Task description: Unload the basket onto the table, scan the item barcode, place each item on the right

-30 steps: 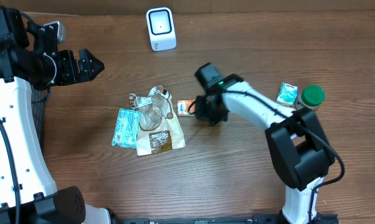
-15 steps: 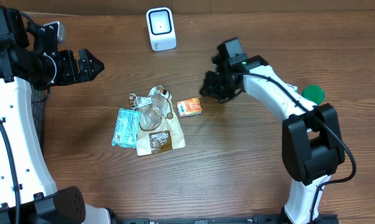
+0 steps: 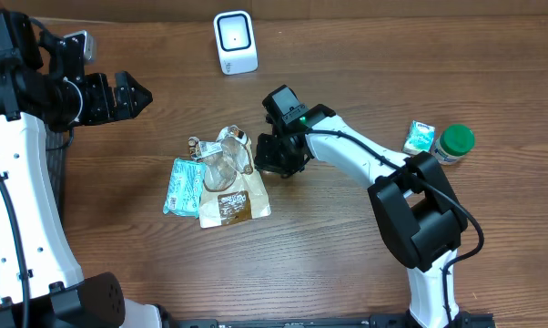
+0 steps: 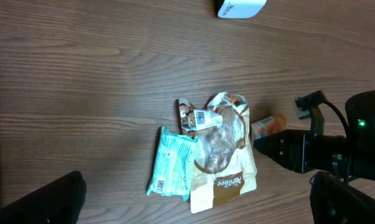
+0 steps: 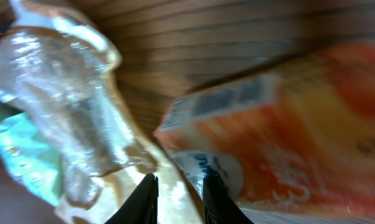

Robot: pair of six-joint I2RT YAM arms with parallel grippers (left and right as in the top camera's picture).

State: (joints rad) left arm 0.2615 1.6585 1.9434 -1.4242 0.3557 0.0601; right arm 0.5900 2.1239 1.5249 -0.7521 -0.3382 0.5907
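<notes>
While the right arm stretches across the counter (image 3: 347, 273), the right end effector (image 3: 272, 159) sits low over the small orange box (image 4: 270, 125), so from overhead the box is hidden beneath it. The left wrist camera shows the box lying on the wood just beside the right edge of a brown-and-clear bag (image 3: 228, 187), with the dark end effector right up against its other side. Seen from the right wrist, the fingertips (image 5: 149, 198) stand only a narrow slit apart at the bottom of the picture. Nothing looks pinched between them. The box fills the view past them, a blurred striped patch (image 5: 228, 102) on its near face.

The left end effector (image 3: 128, 94) hangs off at the counter's left side, spread as wide as it goes and empty. The white scanner (image 3: 235, 42) stands at the far edge, well apart from the box. A teal packet (image 3: 181, 185) lies against the bag's left side. A green-lidded jar (image 3: 456, 141) and a little teal carton (image 3: 421, 138) sit together far right.
</notes>
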